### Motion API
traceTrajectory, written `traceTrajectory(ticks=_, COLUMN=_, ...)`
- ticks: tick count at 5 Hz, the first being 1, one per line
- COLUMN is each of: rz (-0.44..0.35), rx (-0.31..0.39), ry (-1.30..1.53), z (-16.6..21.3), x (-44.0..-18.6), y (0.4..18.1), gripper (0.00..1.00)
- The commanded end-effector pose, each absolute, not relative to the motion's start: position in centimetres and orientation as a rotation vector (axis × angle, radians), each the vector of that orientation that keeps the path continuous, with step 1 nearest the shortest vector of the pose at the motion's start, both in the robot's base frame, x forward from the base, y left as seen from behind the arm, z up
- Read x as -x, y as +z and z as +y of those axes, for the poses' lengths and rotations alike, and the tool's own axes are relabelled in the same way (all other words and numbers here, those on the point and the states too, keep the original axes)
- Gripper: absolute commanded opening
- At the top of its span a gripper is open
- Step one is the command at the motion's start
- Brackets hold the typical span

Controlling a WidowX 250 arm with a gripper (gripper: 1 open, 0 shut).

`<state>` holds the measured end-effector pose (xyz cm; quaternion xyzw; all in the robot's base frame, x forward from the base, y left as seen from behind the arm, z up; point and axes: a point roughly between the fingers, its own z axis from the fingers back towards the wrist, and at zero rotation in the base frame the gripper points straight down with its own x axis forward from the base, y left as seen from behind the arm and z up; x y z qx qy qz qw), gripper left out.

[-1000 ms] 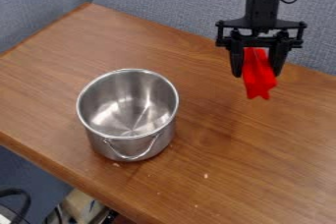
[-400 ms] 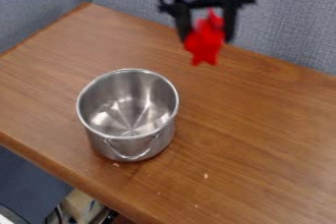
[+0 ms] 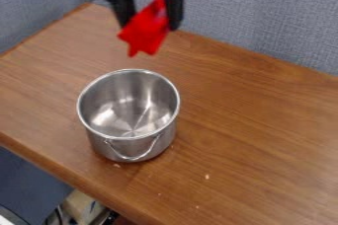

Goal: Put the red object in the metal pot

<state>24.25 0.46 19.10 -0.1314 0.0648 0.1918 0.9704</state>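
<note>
Hanging from the gripper near the top of the view is the red object. The black fingers come down on each side of its upper part, one on the left and one on the right, and they are closed onto it. Most of the red object pokes out below the fingers. It is tilted, with its lower end swung to the left and its upper end up between the fingers. It looks a little blurred, so its ridges cannot be made out.

The red object is up in the air. It touches nothing but the gripper. Below it is the brown wooden table, which fills most of the view, and behind the gripper is a gray-blue wall.

The metal pot stands upright on the table, nearer to us than the red object and a bit lower in the view. It is round and shiny, and its inside shows only bare metal. Its thin wire handle hangs down on the near side. The red object is above and beyond the far rim of the pot, not over its middle, and there is a clear gap between the two. The near left edge of the table drops away to a dark floor.
</note>
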Motion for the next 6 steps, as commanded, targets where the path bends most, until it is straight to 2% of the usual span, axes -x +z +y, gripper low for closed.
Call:
traceTrajectory(ticks=1, rz=0.101, rx=0.250, ry=0.388, z=1.3, x=-21.8, y=19.1, gripper=0.00)
traceTrajectory(ticks=3, rz=0.135, rx=0.195, ry=0.420, z=1.4, x=-19.7, y=15.7, gripper=0.00)
traceTrajectory(ticks=4, rz=0.110, rx=0.196, ry=0.460, z=1.1, x=-19.4, y=13.9, gripper=0.00)
traceTrajectory(ticks=6, rz=0.117, rx=0.172, ry=0.445, z=1.1, x=-18.2, y=12.6, gripper=0.00)
